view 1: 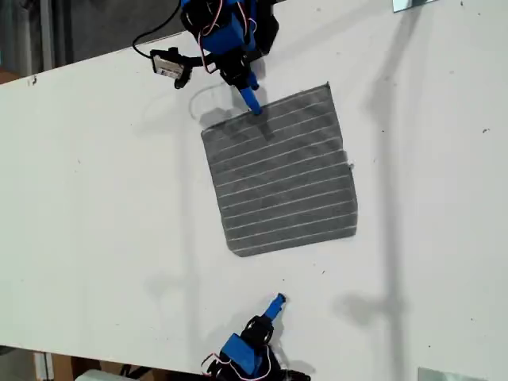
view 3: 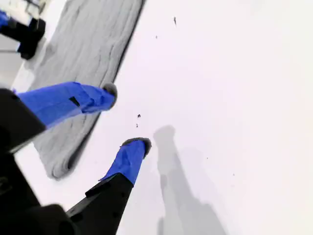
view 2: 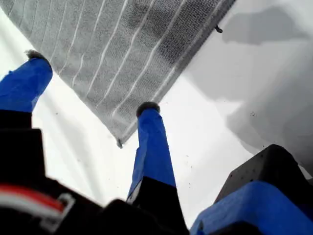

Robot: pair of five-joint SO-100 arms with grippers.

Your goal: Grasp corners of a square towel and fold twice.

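The towel [view 1: 282,175] lies flat on the white table [view 1: 95,198], dark grey with thin white stripes. My first gripper [view 1: 254,107] is at the towel's far edge in the exterior view, near the upper left corner [view 1: 206,131]. In the first wrist view its blue fingers [view 2: 146,112] stand open over the towel [view 2: 112,49], with a corner [view 2: 120,142] between them. My second gripper [view 1: 278,300] hovers over bare table, apart from the towel's near edge. In the second wrist view it [view 3: 126,116] is open and holds nothing, with the towel [view 3: 83,58] off to one side.
The table's far edge runs diagonally behind the first arm [view 1: 226,32], where a small white-and-black box [view 1: 171,65] and cables hang. The second arm's base [view 1: 246,357] sits at the table's near edge. Bare white table lies on both sides of the towel in the exterior view.
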